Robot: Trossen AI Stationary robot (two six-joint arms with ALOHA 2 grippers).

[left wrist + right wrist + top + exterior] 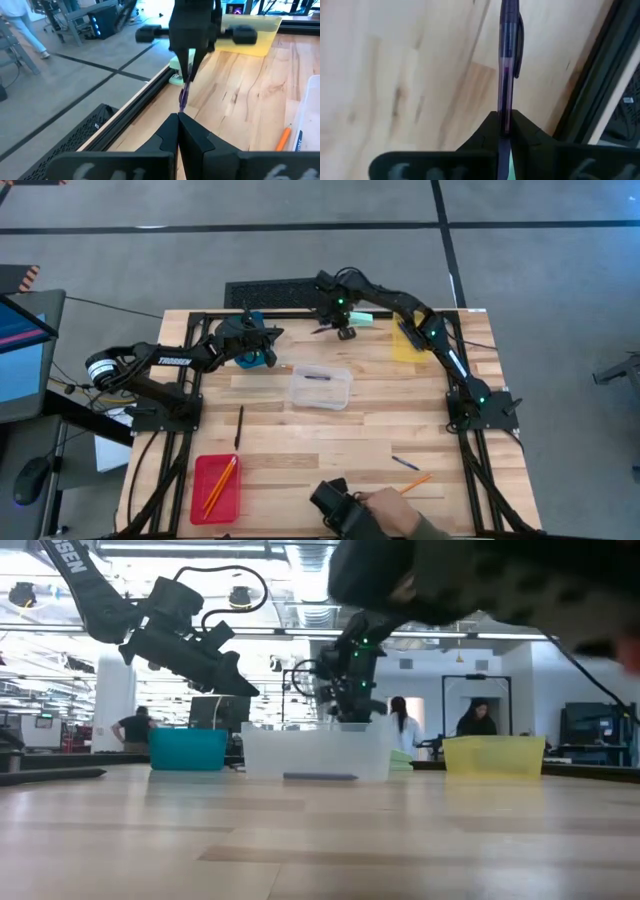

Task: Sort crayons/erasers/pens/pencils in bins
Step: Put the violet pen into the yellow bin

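High view: the right gripper point(344, 330) sits at the far edge of the wooden table point(340, 435), beside the flat mint-green object point(362, 318). Its fingers are closed on a thin dark-blue pen point(507, 60); the right wrist view shows the pen clamped between the two dark fingers point(522, 131) and projecting forward above the wood. In the left wrist view the same pen point(184, 95) hangs point-down from that gripper, clear of the table surface.

The left gripper point(268, 337) hovers over the blue plastic bin point(252, 356) at the far left of the table. Its fingers point(197, 137) are pressed together with nothing between them.

The clear plastic bin point(320, 388) stands at mid-table between the two arms and holds one dark pen point(317, 377). The translucent yellow bin point(407, 342) lies partly under the right arm. The red bin point(216, 486) at the near left holds orange pencils point(220, 480). A dark pen point(239, 426) lies loose on the wood between the red and clear bins. Near the front right, a short blue pen point(405, 463) and an orange pencil point(415, 482) lie close together. A person's hand point(385, 508) holding a dark object reaches in over the near edge.
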